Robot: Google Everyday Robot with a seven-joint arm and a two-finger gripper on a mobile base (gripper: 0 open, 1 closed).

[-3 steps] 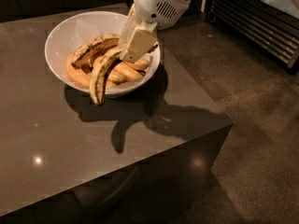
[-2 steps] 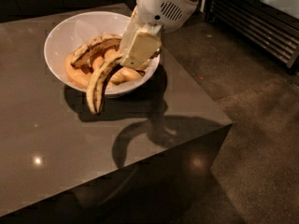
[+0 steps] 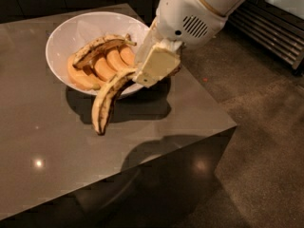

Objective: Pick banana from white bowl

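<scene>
Starting at the left: dark glossy table [image 3: 42, 175] with the white bowl [image 3: 71, 37] sitting toward its back half. Inside the bowl are some plump orange pieces [image 3: 102, 65], with a browner blotchy banana [image 3: 97, 49] lying across them. That one isn't the target.

The banana [image 3: 107, 103] we care about is the pale one with the black streak. It hangs over the bowl's front rim, and most of it is outside the bowl, above the tabletop. Its long axis runs on a diagonal: upper end up and to the right, dark tip down and to the left, with its shadow on the table below. I can't tell for sure whether the tip clears the surface, though it looks like it does.

The gripper [image 3: 145, 76] is at the bowl's right-front edge, and its cream fingers look clamped narrow on the banana's upper end, so the fruit trails away from it down-left. Holding it by one end like that means it could swing or slip, I'd guess.

What matters for the next move is that the banana sits below and left of the gripper, so I'd go straight up and away from the rim.

Off to the right there's just the floor [image 3: 266, 127] and a slatted grille [image 3: 270, 27].
</scene>
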